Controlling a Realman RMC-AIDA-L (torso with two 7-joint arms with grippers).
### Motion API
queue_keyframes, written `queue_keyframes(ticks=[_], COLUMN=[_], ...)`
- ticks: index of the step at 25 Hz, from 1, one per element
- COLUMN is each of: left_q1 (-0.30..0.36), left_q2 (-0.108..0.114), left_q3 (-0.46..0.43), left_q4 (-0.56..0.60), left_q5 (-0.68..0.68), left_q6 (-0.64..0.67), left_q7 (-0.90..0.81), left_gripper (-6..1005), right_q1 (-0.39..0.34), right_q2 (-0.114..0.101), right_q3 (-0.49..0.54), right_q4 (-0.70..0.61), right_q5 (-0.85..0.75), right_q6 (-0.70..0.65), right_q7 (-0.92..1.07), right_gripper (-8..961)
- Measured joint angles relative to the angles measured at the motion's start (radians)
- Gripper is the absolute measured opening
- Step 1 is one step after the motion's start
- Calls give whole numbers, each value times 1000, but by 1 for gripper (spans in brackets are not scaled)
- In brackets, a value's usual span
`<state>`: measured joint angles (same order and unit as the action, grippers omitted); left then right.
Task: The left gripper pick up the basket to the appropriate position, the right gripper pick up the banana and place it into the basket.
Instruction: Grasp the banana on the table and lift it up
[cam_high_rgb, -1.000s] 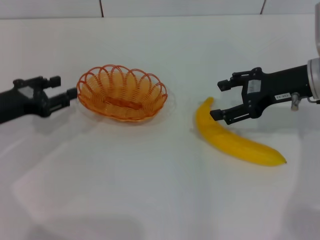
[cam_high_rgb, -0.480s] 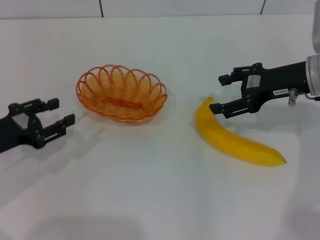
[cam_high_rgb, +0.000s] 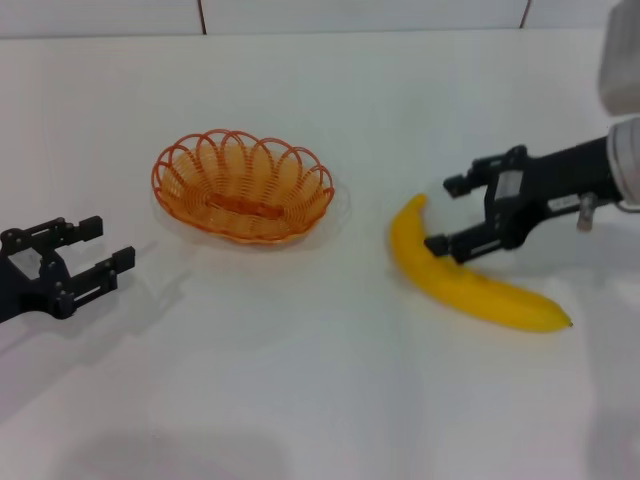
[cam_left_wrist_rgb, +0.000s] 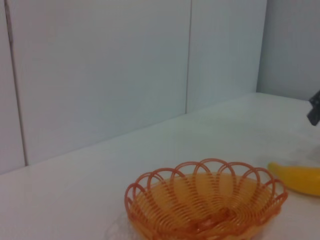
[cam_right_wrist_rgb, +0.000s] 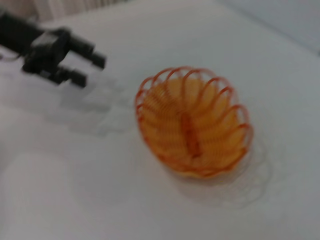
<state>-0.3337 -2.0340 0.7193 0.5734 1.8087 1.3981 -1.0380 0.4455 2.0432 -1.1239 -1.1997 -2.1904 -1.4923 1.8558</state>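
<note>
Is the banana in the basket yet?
Not yet. The basket sits empty on the table, and the left pincer is open, off to its side. The right pincer is open above the banana, which lies on the table. Grabbing, lifting and dropping it in remain.

head looks down; wrists share basket (cam_high_rgb: 243, 185).
</note>
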Motion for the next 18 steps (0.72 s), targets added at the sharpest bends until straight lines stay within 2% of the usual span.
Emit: queue_keyframes(ticks=[3, 7, 12, 18], left_q1=[0, 1, -5, -7], left_q2=[0, 0, 0, 0], left_q3=[0, 0, 0, 0], left_q4=[-1, -1, -1, -1], left_q5=[0, 0, 1, 1], left_q6=[-5, -5, -7, -9], left_q7=[4, 4, 7, 8], left_gripper=[588, 587, 587, 586], right_q1=[-34, -39, -30, 5], right_q2=[-1, -1, -2, -5], right_q3=[-109, -196, -233, -235], right_q4=[-103, -144, -130, -45], right_q5=[-38, -106, -158, -173], right_q6=[-1, -2, 6, 38], right_q7=[106, 201, 245, 248], right_gripper=[873, 867, 860, 852])
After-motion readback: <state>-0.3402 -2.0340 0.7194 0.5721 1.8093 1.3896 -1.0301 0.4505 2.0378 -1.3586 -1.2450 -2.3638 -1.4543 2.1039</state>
